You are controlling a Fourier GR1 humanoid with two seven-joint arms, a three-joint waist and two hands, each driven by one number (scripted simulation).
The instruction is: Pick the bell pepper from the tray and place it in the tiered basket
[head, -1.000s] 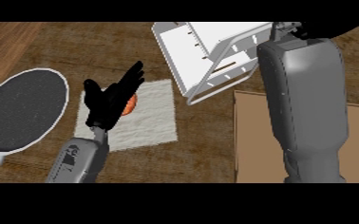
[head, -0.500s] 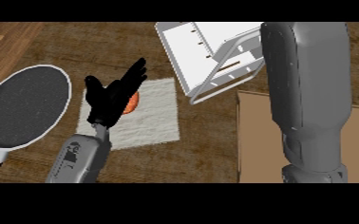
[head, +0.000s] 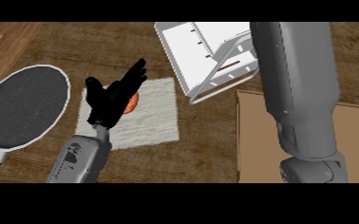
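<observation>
We saw the left hand (head: 112, 99) over the pale cloth, its fingers straight and close together, pointing up and to the right, thumb held apart. A round orange item lay on the cloth, mostly hidden behind that hand; we could not tell whether they touched. The white tiered basket (head: 203, 59) stood beyond the cloth's upper right corner. The right forearm (head: 298, 90) crossed the basket's right side; its hand was out of view. A dark round plate (head: 28, 107) lay left of the cloth.
</observation>
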